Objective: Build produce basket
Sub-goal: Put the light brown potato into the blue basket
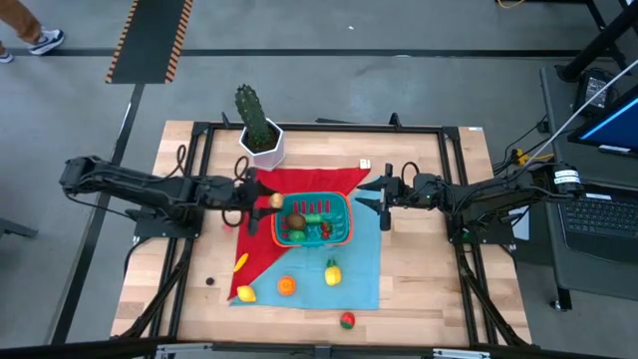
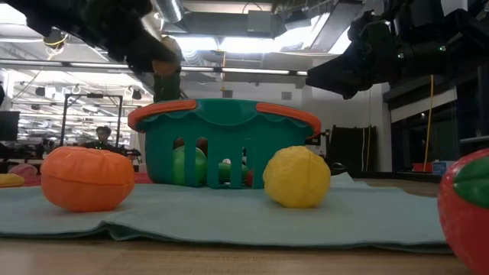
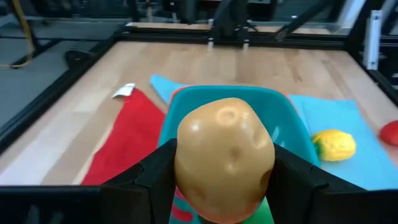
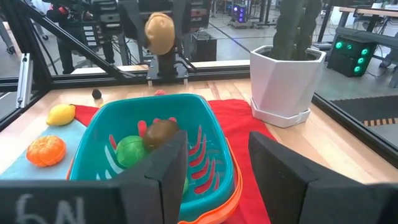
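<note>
The left gripper (image 1: 261,198) clamps a smooth, glossy tan potato (image 3: 225,155) at the left rim of the slotted teal plastic basket (image 1: 340,227), which sits on red (image 1: 299,181) and blue cloths (image 1: 364,269). The right gripper (image 1: 385,200), beside the basket's right rim, is open and apparently empty.

Wooden table top (image 1: 419,279), black frame rails along edges. Laid directly on it: red cloth (image 1: 299,184) and light blue cloth (image 1: 364,264), overlapping at centre; white hexagonal pot w/ cactus (image 1: 261,143) near far edge, beside red cloth; red-green toy fruit (image 1: 347,320) on bare wood near front edge; small dark item (image 1: 209,281) on wood, left of cloths; small white item (image 1: 365,163) by red cloth's far corner.
</note>
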